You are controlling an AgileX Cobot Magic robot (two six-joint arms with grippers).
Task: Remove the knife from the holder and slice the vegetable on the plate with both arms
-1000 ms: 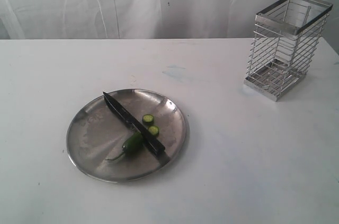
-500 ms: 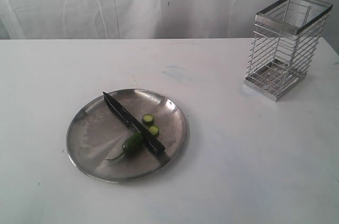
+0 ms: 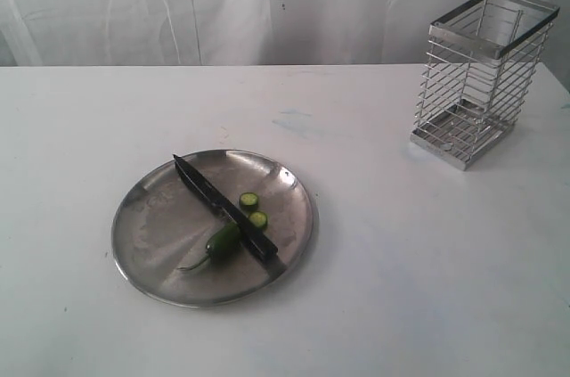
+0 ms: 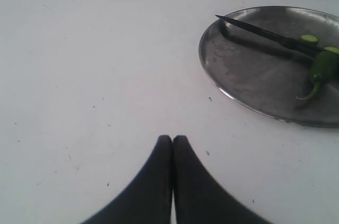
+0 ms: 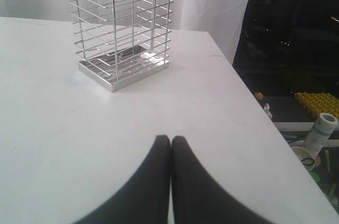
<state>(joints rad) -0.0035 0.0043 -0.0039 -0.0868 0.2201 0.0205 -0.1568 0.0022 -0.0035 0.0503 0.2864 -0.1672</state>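
The black knife (image 3: 223,208) lies diagonally across the round silver plate (image 3: 151,225), blade tip toward the back left. The green vegetable (image 3: 221,242) rests against the knife's handle end, with two cut round slices (image 3: 253,209) beside the blade. The wire holder (image 3: 481,74) stands empty at the back right. Neither arm shows in the exterior view. My left gripper (image 4: 172,138) is shut over bare table, short of the plate (image 4: 233,75), knife (image 4: 265,33) and vegetable (image 4: 320,68). My right gripper (image 5: 170,139) is shut over bare table in front of the holder (image 5: 123,23).
The white table (image 3: 401,261) ends at a right edge (image 5: 265,123) close to the holder; beyond it lie a paper cup (image 5: 324,128) and yellow items on a lower surface. A white curtain (image 3: 267,3) hangs behind the table.
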